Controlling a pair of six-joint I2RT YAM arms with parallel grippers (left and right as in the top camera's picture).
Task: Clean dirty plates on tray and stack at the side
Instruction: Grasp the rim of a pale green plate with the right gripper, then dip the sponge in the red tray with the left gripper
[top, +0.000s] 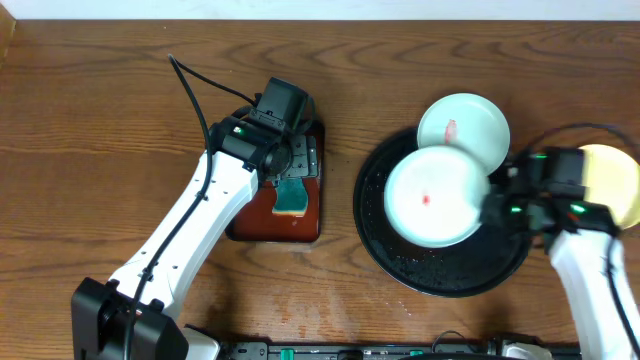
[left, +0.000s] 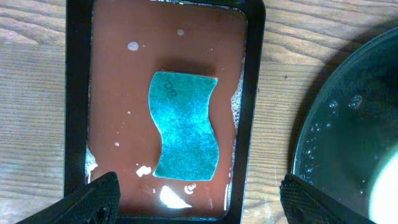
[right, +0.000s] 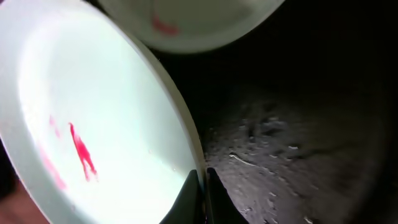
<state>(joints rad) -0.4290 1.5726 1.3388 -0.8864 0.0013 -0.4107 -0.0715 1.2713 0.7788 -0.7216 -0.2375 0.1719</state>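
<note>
Right claw (right: 200, 196) looks clamped on the smeared plate (right: 93, 124) by its rim, hard to tell tbh. Left claw (left: 200, 191), spread wide, should drop straight onto the sponge (left: 185, 127) and pinch mid-body.

Robotics test bench set up as a washing-up station: a left arm (top: 190, 225) and a right arm (top: 590, 290), white and black, reach in from the near edge of a wooden table (top: 80, 150), a cable (top: 192, 90) trailing, with a sponge (left: 185, 127) soaking in a reddish-brown tray (top: 305, 225) and a red-smeared plate (top: 435, 195) on a glossy black tray (top: 440, 275)
</note>
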